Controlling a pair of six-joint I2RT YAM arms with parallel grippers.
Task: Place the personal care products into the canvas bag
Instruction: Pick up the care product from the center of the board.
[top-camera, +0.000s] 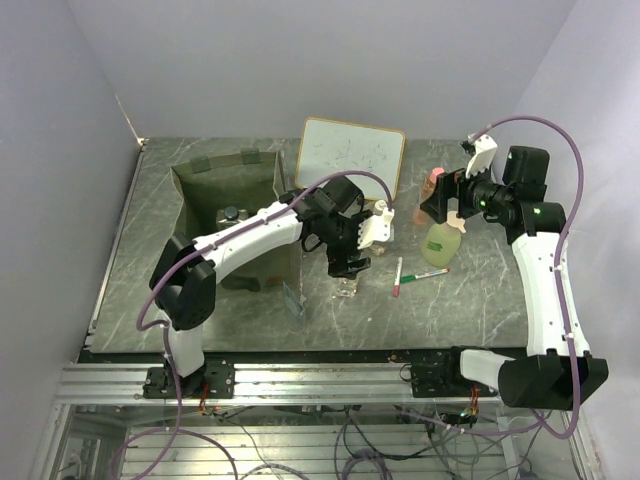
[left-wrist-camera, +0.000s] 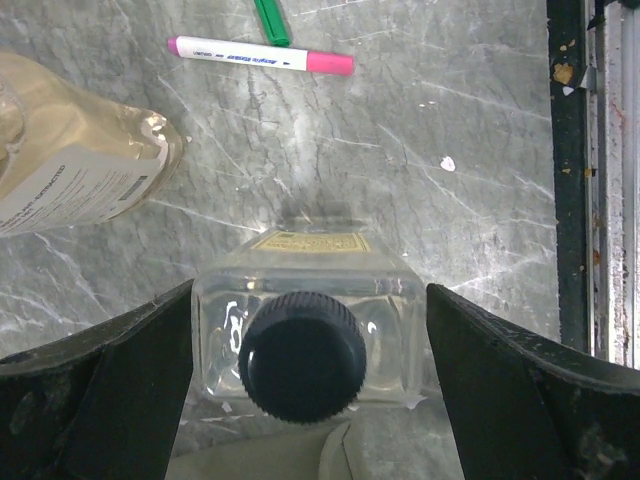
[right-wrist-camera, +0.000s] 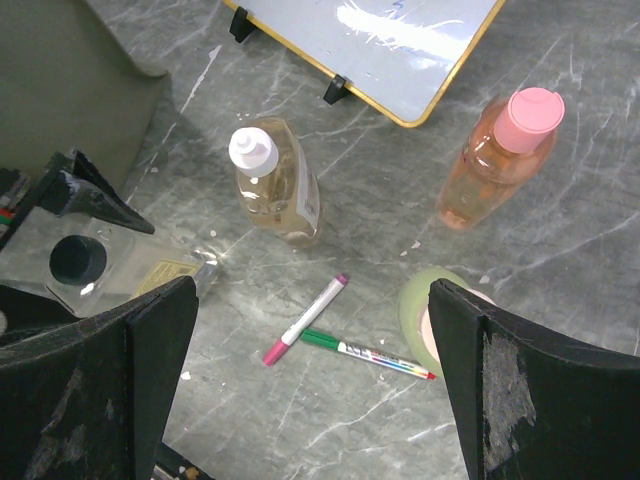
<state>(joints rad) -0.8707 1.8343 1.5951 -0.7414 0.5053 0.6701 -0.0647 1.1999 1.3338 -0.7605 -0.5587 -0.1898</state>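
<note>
**Left gripper spread over the dark-capped bottle: how we would take it**

Left gripper (left-wrist-camera: 307, 310) points down at a slant with its fingers (left-wrist-camera: 110, 390) wide apart, one on each side of the clear dark-capped bottle (left-wrist-camera: 305, 345). That bottle stands upright on the table (left-wrist-camera: 470, 120). Neither finger seems to touch it, and nothing is held. We judge the step in hand to be the pick of this bottle.

To do it well, we would go lower so the pads meet the flat clear walls below the shoulder, not the round cap. We would keep the bottle centred between the fingers so that it is not tipped if one finger lands first. Then we would close squarely and lift straight up. The white-capped amber bottle (left-wrist-camera: 70, 170) sits near on one side, so the descent should not drift that way.

The canvas bag (top-camera: 190, 190) stands open just to the left of the bottle in the overhead view, so the carry looks short. We would clear its rim before moving across, then release low inside.

Our left arm reaches out from its base with the elbow bent and the wrist turned down beside the bag. The right gripper (top-camera: 447, 205) hangs above the bottles on the right, among them the pink-capped orange bottle (right-wrist-camera: 505, 150). Its fingers are likewise spread and empty.
</note>
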